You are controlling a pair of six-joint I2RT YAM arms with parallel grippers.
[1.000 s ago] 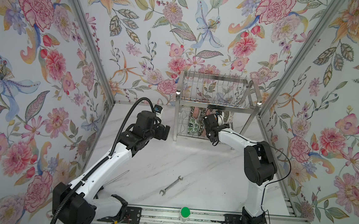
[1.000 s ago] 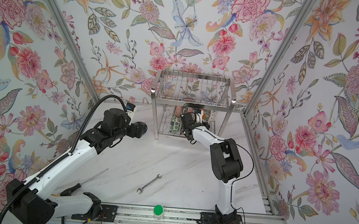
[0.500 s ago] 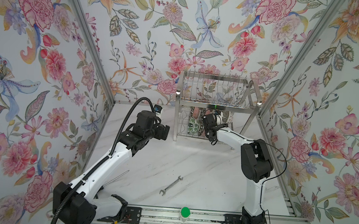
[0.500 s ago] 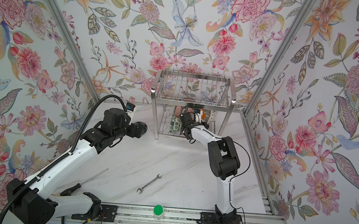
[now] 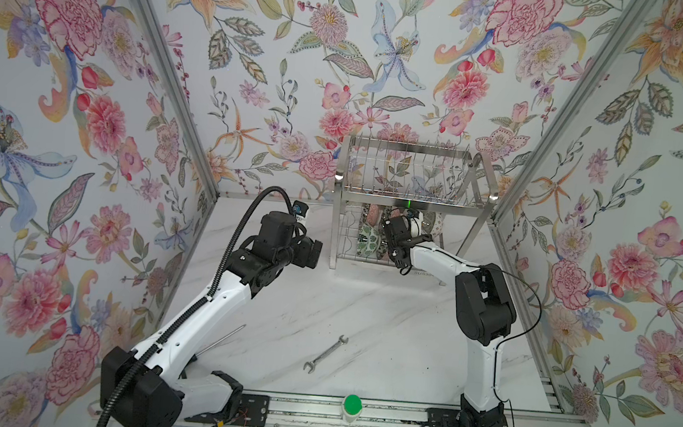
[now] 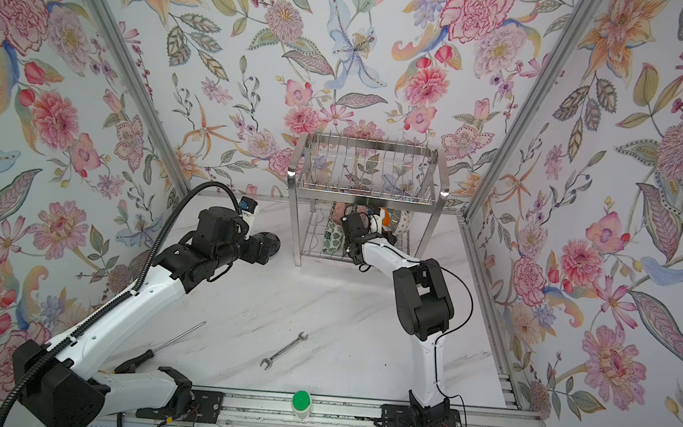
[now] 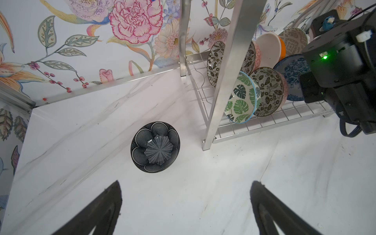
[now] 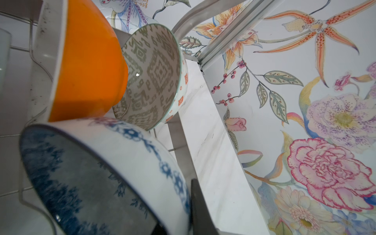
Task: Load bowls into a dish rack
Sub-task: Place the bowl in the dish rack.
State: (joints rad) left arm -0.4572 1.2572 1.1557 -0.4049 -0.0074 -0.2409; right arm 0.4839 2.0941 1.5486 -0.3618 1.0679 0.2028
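- Rack (image 5: 449, 205): upper mid of frame in both top views, long side runs L-R.
- Bowls (image 7: 241, 97): on edge, tilted, bottom shelf.
- R gripper (image 8: 191, 195): pinched shut on blue bowl (image 8: 122, 154) rim.
- L gripper (image 7: 186, 181): wide open, empty, near black bowl (image 7: 155, 147), which sits mouth up on table (image 7: 223, 183).
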